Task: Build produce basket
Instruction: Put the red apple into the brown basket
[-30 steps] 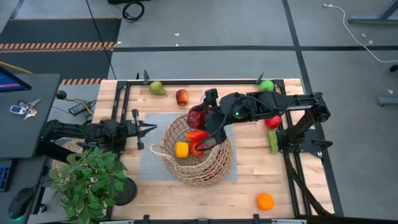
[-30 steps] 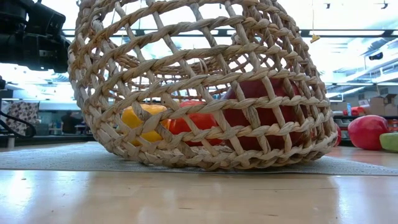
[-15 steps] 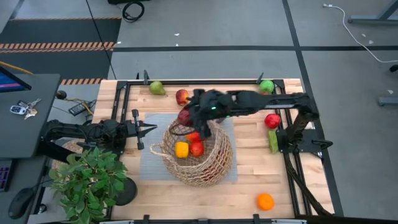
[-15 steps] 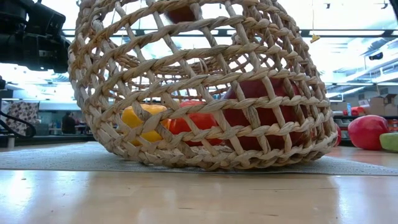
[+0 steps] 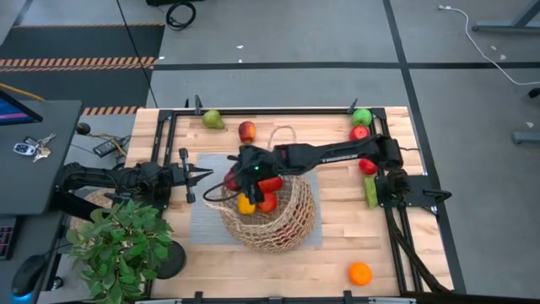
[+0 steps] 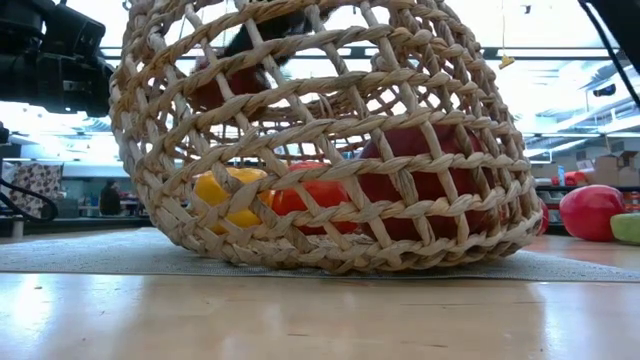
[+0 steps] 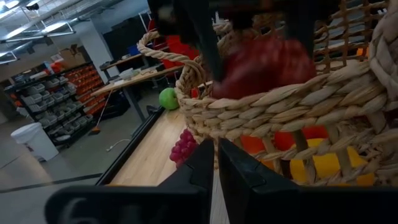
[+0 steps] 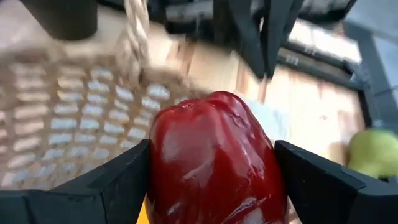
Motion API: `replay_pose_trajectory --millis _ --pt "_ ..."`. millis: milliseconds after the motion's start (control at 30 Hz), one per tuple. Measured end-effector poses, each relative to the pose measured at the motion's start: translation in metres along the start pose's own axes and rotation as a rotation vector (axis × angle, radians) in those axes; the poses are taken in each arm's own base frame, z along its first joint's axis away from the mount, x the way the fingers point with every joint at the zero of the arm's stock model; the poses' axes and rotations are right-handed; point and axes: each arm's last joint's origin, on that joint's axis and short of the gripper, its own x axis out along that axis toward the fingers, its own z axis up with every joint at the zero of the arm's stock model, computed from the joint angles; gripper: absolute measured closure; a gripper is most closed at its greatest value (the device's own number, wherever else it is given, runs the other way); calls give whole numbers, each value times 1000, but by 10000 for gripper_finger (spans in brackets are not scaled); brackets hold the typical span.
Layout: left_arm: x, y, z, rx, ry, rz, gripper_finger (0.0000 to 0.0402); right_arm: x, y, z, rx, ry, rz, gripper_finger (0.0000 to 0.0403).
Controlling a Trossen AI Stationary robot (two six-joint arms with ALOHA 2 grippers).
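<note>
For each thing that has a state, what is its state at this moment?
basket: lying tilted on the mat, holding produce
dark red pepper: gripped, over the basket
right end effector: shut on the dark red pepper
left end effector: shut, empty, beside the basket
orange: loose on the table

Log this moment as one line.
right tool: holding dark red pepper over basket | left tool: shut, beside basket | orange: still on table
</note>
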Motion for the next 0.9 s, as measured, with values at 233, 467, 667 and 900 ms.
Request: replay_pose_trajectory --millis 233,467,667,900 --pt "0 0 0 0 0 0 369 7 -5 -7 83 30 5 68" --pt "0 0 0 0 1 0 367 4 -3 -8 156 49 58 67" --pt "0 0 0 0 0 0 372 4 -3 -10 204 75 49 63" --pt "0 0 0 0 0 0 370 3 -4 -16 279 131 28 27"
